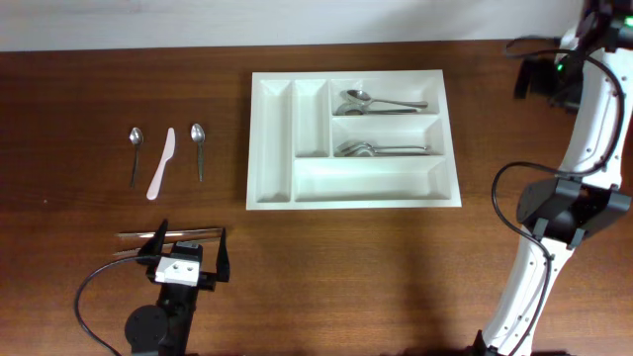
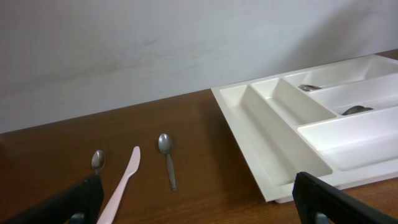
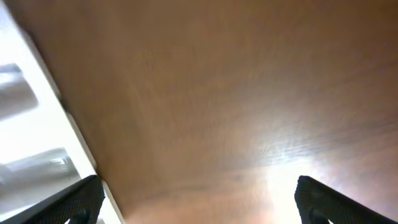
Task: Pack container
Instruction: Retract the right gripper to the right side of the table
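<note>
Spreading wide with nothing between its fingers, the left gripper [image 1: 192,237] is raised over the front of the wooden table [image 1: 396,277]. A few long metal pieces [image 1: 138,236] lie crosswise under it; from overhead I cannot tell whether they are knives or forks. The right gripper [image 3: 199,205] is also wide apart and holds nothing. Its camera gives a blurred look at bare wood with the container's white edge [image 3: 31,130] at the left.

The container [image 1: 352,205] lies flat in the middle of the table, well apart from both grippers. Of its three horizontal compartments, the top one holds a small stack of metal spoons [image 1: 368,100], bowls to the left and handles pointing right. The middle one holds a second stack of spoons [image 1: 368,149] lying the same way. The left wrist view shows the container's near rim [image 2: 249,142], with two spoon bowls just visible over the dividers.

To the left of the container three loose pieces lie side by side, apart from each other: a small spoon [image 1: 135,139], a pink plastic knife [image 1: 161,165] and a second loose spoon [image 1: 198,138].
</note>
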Controlling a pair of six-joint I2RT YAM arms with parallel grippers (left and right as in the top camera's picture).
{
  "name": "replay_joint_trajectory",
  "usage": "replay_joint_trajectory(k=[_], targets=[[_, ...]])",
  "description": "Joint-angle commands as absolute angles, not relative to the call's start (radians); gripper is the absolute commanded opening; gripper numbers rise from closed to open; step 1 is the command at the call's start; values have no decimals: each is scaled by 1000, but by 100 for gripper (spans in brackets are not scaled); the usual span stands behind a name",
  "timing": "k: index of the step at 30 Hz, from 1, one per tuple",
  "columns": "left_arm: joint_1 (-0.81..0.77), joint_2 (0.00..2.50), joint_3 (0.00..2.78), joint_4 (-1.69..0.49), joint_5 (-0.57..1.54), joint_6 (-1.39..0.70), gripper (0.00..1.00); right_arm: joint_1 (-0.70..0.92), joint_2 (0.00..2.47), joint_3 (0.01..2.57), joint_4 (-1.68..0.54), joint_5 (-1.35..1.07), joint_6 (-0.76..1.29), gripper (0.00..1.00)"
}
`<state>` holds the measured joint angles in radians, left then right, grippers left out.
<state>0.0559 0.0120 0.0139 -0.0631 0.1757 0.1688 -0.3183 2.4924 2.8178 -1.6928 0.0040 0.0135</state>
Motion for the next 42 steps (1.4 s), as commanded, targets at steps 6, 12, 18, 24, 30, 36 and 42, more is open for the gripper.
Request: replay_joint_trajectory(k=[6, 12, 18, 24, 30, 36, 42], targets=[[62, 5, 9, -65, 168, 181, 99, -328, 2434, 2497, -1699, 152, -49, 99], [62, 5, 9, -65, 168, 181, 99, -336, 2434, 2452, -1678, 150, -49, 99], [62, 5, 9, -65, 168, 181, 99, -336, 2435, 2453, -1683, 151, -49, 99], [62, 5, 9, -64, 168, 181, 99, -336, 2435, 2453, -1682, 150, -49, 99], [63, 5, 9, -65, 142, 181, 99, -335, 2435, 2453, -1636, 143, -48, 99], [63, 5, 9, -62, 15, 181, 99, -335, 2435, 2453, -1610, 143, -48, 99], [62, 5, 12, 36, 40, 149, 99, -335, 2435, 2453, -1610, 143, -48, 99]])
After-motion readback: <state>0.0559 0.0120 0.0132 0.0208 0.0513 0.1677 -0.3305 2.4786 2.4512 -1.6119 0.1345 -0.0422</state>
